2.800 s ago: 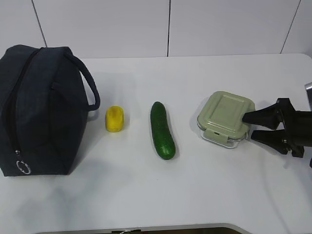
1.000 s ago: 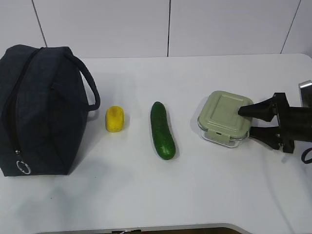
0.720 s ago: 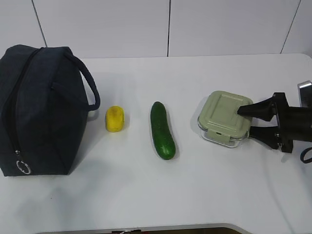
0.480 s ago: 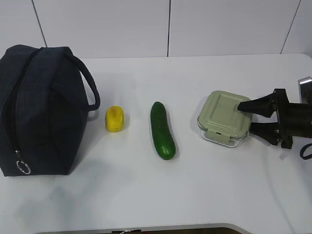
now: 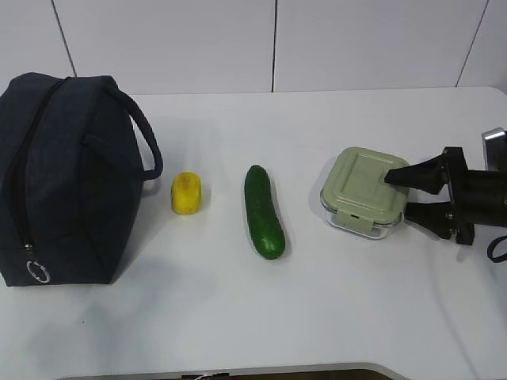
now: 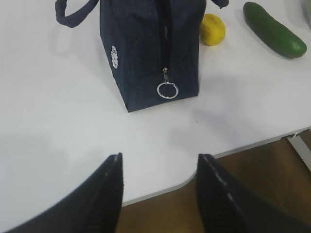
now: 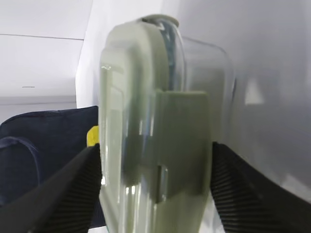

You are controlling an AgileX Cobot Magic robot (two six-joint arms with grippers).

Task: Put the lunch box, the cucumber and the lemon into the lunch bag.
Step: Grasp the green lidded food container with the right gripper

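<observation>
Right hand (image 5: 402, 194), black and two-fingered, reaches in from the right edge of the white surface (image 5: 333, 317) with its fingers spread one above the other around the right side of the small square glass lunch box with the sage-green clip lid (image 5: 366, 192). One finger lies over the lid's right edge and the other low beside the glass wall. The right wrist view shows the box filling the gap, a dark finger on either side, though I cannot tell whether the pads press it yet; the hand reads as open, not clenched.

What the coming move turns on is direction: the box lies straight ahead of this hand, to its left, and the large boxy dark navy fabric lunch bag (image 5: 67, 178) stands at the far left of the surface, well apart. Between them lie the dark green cucumber (image 5: 263, 210), long axis running near to far, and the small yellow lemon (image 5: 187, 193) just right of the bag.

Left hand (image 6: 158, 189) hangs open and empty at the near edge by the bag, whose zipper looks closed.
</observation>
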